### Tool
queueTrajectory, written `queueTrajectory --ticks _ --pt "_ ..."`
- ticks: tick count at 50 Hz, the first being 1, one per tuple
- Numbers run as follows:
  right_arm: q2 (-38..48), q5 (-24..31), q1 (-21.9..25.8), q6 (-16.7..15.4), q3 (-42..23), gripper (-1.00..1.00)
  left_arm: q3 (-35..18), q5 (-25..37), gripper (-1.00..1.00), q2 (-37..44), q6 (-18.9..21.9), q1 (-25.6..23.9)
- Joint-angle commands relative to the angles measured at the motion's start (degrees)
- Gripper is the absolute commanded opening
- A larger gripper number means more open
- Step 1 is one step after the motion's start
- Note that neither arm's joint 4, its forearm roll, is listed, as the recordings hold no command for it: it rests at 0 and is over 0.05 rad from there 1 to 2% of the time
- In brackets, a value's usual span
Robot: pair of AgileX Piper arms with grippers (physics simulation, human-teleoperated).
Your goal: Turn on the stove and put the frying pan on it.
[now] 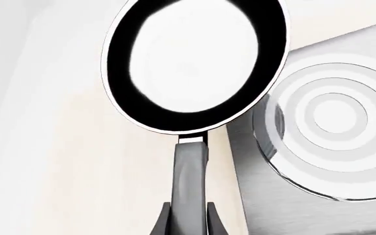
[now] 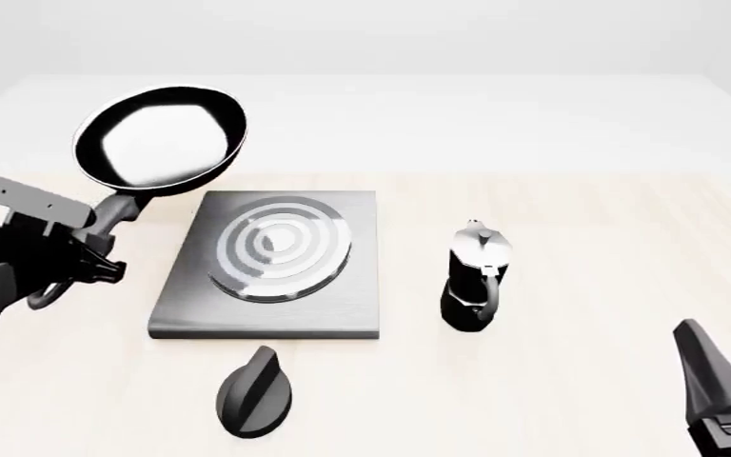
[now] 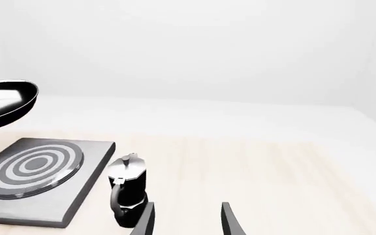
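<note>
1. Nearest the camera, the right gripper (image 2: 727,390) is seen low at the table's near right edge, its jaws spread apart with nothing between them, well apart from every task object.
2. The separate black round knob (image 2: 255,392) lies on the pale wooden table (image 2: 569,286) just in front of the stove, untouched by either gripper. Whether it has been turned cannot be told; the burner shows no glow, so the switching-on step is judged still open.
3. The flat square grey metal stove (image 2: 270,268) with its burner of silver concentric rings (image 2: 275,248) is bare; nothing rests on it.
4. Just right of the stove, a black-and-silver moka pot (image 2: 478,276) stands upright.
5. Farther left, the left gripper (image 1: 188,218) is clamped on the long black handle (image 1: 190,166) of the round shallow black frying pan (image 2: 160,141), which is held in the air beyond the stove's far-left corner.
6. The pick-up is judged done; carrying across and setting down remain.
</note>
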Motion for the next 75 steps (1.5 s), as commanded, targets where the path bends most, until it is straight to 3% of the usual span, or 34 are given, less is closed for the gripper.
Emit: queueTrajectory --ticks 1,30,75 --pt "-0.1 0.1 0.2 0.3 -0.3 1.0 4.2 2.6 -1.0 -10.5 1.1 -5.4" --pt "0.0 -0.6 0.6 0.8 0.2 1.0 12.9 3.8 -1.0 -18.1 -2.1 -16.3" --pt "-0.1 -0.5 0.1 1.6 0.0 1.0 19.5 -5.7 -1.0 -10.9 -1.8 -19.2"
